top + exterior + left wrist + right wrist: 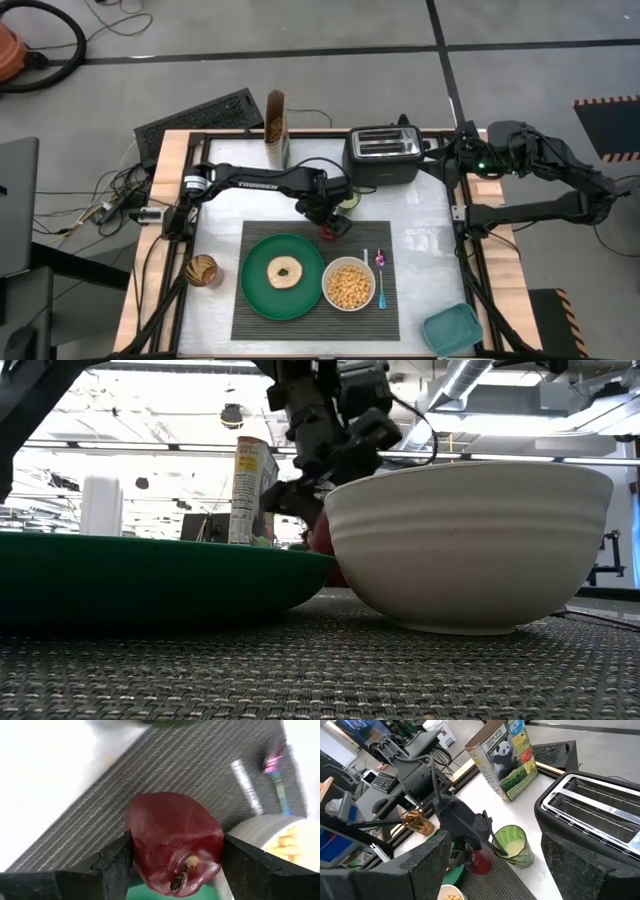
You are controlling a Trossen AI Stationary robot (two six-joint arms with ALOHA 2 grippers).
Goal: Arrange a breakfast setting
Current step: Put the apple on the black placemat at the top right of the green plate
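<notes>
My left gripper (331, 226) is clamped on the apple (174, 840), one finger pressed to each side, its stem end facing my wrist. I hold it over the far edge of the placemat (255, 316), at about one o'clock from the plate (256, 295) and eleven o'clock from the bowl (349, 284). The bare strip of mat lies straight below, so I judge the next move is mostly downward. My right gripper (492, 870) waits well off by the toaster (383, 155), fingers spread apart.
</notes>
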